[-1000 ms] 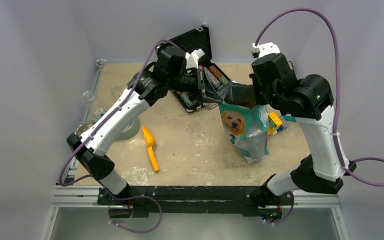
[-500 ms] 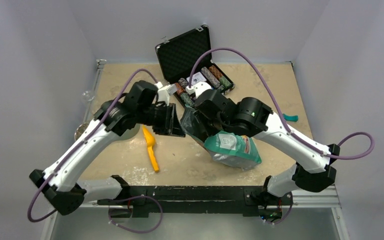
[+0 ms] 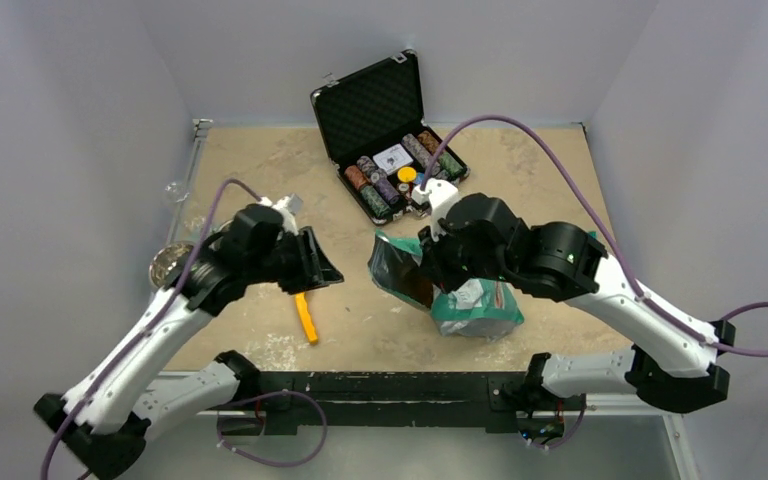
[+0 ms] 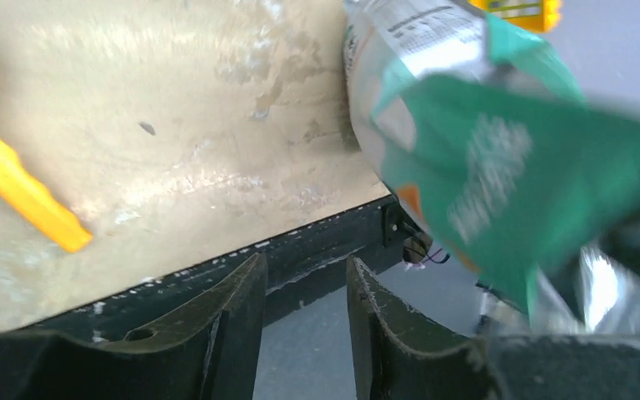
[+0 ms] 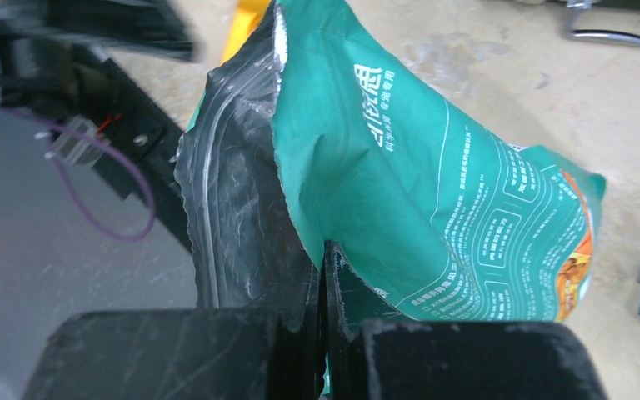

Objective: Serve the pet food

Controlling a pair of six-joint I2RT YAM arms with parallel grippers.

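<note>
1. Pet food pouch [image 3: 475, 305]: the teal-green bag lies on its side near the front edge of the table [image 3: 260, 160], right of centre. Its bottom end rests on the surface and its open mouth is lifted and turned to the left. The inside of the mouth is dark and silvery, and the kibble itself cannot be made out.
2. The right gripper [image 5: 325, 250] is clamped on the pouch. Its two fingers are pressed together with the upper edge of the bag's mouth pinched between them, and this holds that end up off the table.
3. A yellow scoop [image 3: 305, 312] lies flat on the table to the left of the pouch, well apart from it. Its handle points toward the front rail, and its upper part is hidden under the left arm.
4. The left gripper [image 4: 304, 267] hangs above the scoop, pointing toward the pouch's mouth. Its fingers are parted by a narrow gap with nothing between them, and it touches neither the scoop nor the bag.
5. A metal bowl [image 3: 167, 262] sits at the left edge of the table, partly covered by the left arm.
6. At the far side a black case [image 3: 365, 100] stands open with its lid upright, and rows of poker chips [image 3: 380, 185] lie in its tray.
</note>
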